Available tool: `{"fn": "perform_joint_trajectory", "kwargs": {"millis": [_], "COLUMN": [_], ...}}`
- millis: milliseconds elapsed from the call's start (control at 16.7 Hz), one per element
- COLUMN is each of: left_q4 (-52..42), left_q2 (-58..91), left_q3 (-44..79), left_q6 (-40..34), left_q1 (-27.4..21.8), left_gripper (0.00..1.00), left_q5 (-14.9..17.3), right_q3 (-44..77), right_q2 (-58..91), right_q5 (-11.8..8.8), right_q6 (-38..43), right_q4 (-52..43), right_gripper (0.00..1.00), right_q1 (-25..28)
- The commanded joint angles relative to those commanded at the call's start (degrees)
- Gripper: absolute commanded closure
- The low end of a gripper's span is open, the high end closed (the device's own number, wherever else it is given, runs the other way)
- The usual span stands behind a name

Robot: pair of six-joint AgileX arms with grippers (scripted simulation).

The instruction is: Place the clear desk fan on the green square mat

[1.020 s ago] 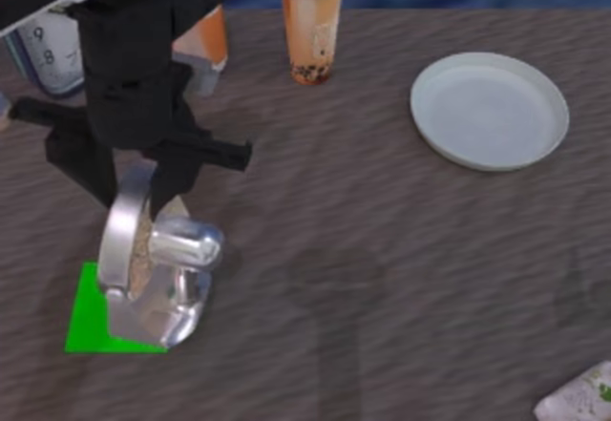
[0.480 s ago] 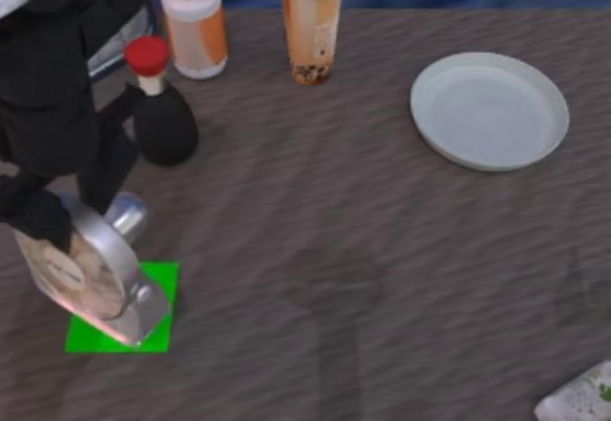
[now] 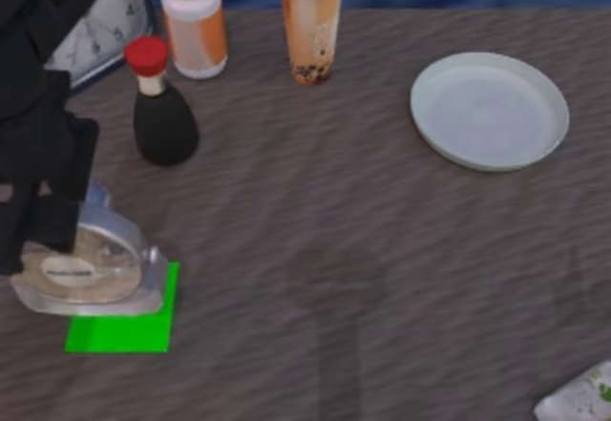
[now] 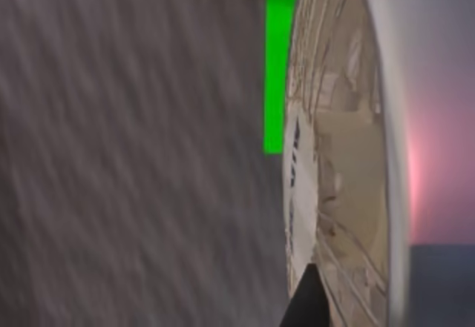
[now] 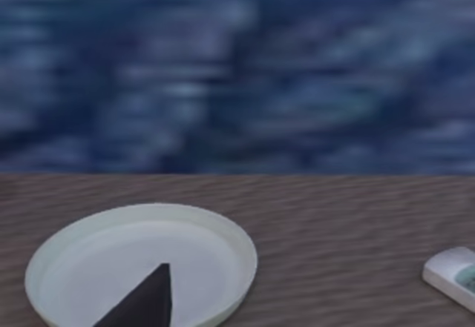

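The clear desk fan (image 3: 91, 270), a small glassy piece with a rounded-square housing, silvery rim and a round grille showing brownish blades around a silver hub, is held tipped back in the left gripper above the near left of the worktop, its grille face turned upward. Its near right corner overlaps the far edge of the flat, bright green square mat (image 3: 122, 321), which lies just nearer and mostly uncovered. In the left wrist view the fan's (image 4: 341, 156) silvery rim fills the right side of the frame beside the mat (image 4: 277, 67).

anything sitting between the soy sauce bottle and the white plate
No. In the top view the stretch of table between the soy sauce bottle and the white plate is bare.
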Motion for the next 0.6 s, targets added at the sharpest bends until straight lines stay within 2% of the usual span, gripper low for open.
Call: {"fn": "perform_joint_trajectory", "kwargs": {"millis": [420, 600], "left_q4": [0.31, 3.8], "left_q2": [0.04, 0.32], "left_q3": [-0.2, -3.32], "left_q6": [-0.49, -0.45], "left_q1": [-0.17, 0.24], "left_gripper": [1.0, 1.0], "left_q5": [0.06, 0.13], "right_q3": [0.0, 0.0], "right_q2": [0.0, 0.0], "right_q5": [0.0, 0.0], "right_q6": [0.0, 0.0], "right_q4": [0.0, 0.0], "right_gripper": [0.0, 0.0], "right_q1": [0.0, 0.0]}}
